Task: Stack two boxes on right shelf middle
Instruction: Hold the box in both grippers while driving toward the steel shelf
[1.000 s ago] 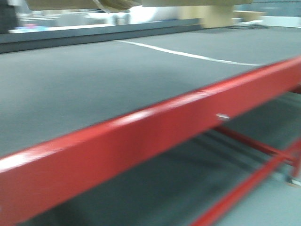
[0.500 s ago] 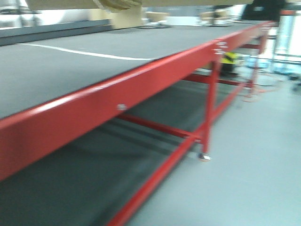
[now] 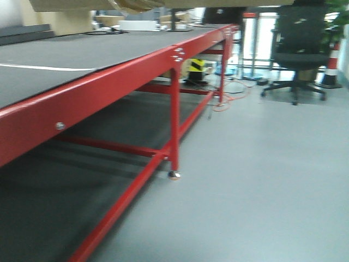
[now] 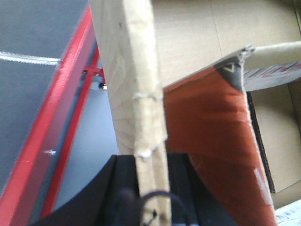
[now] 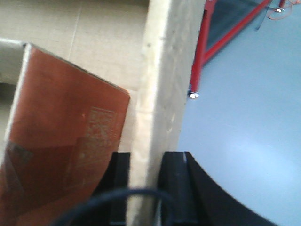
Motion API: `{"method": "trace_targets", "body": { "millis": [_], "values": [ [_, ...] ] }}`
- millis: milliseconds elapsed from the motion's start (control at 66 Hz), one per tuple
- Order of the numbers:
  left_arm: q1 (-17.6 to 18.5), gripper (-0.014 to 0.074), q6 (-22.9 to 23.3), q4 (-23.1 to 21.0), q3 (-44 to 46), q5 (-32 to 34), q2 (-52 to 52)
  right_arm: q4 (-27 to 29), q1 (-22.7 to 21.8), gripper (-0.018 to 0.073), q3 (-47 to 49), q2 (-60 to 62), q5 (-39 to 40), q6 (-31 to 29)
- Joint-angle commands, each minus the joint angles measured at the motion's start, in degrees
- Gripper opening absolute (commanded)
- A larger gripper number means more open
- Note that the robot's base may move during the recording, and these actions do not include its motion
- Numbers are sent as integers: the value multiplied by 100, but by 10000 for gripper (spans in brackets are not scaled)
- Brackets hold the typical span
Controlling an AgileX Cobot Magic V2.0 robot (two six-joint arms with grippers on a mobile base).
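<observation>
Carrying step, as judged from the grasp. The left gripper [image 4: 151, 165] and right gripper [image 5: 146, 162] each have their jaws clenched on an upright wall of the open cardboard box [image 4: 131, 70], on opposite sides, so the box hangs between the arms and clear of any support. An orange-brown box [image 4: 207, 136] leans inside it. In the front view the load shows only as a strip along the top edge, above the red-framed table [image 3: 109, 90] that runs from near left to far. Beyond lie the grey floor [image 3: 262, 180] and an office chair [image 3: 297, 49]. The next move calls for carrying the box on past the table, still held up between both arms.
</observation>
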State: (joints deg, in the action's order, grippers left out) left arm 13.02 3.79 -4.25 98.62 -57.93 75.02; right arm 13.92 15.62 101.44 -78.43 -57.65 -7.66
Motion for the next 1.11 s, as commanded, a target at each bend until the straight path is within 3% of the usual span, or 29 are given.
{"method": "trace_targets", "body": {
  "millis": [0,1090],
  "values": [
    [2,-111,-57,53,31,204,-92,-165,-45,-153,57,71,324,-51],
    [2,-111,-57,53,31,204,-92,-165,-45,-153,57,71,324,-51]
  ]
}}
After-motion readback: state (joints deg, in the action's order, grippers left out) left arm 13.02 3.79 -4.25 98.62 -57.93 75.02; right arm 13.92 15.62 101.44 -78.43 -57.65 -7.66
